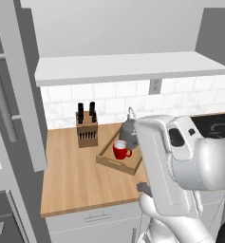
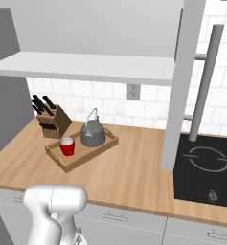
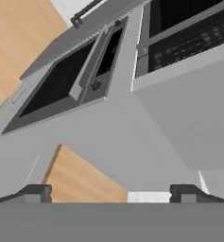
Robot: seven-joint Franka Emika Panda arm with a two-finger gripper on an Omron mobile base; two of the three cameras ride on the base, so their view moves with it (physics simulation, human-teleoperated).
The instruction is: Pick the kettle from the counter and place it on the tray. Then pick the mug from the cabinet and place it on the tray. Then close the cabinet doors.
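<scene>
Kettle (image 2: 92, 134) and mug (image 2: 67, 146) sit on tray (image 2: 103, 143); gripper (image 3: 111, 193) seemingly parted, empty.

On the counter (image 2: 134, 167) the tray (image 2: 57, 160) sits toward the back left corner, holding the kettle (image 2: 93, 134) and the mug (image 2: 67, 146) side by side (mug nearer the front edge). A knife block (image 2: 54, 122) stands behind it. One cabinet door (image 2: 182, 81) hangs open beside the cooktop (image 2: 206, 170).
</scene>
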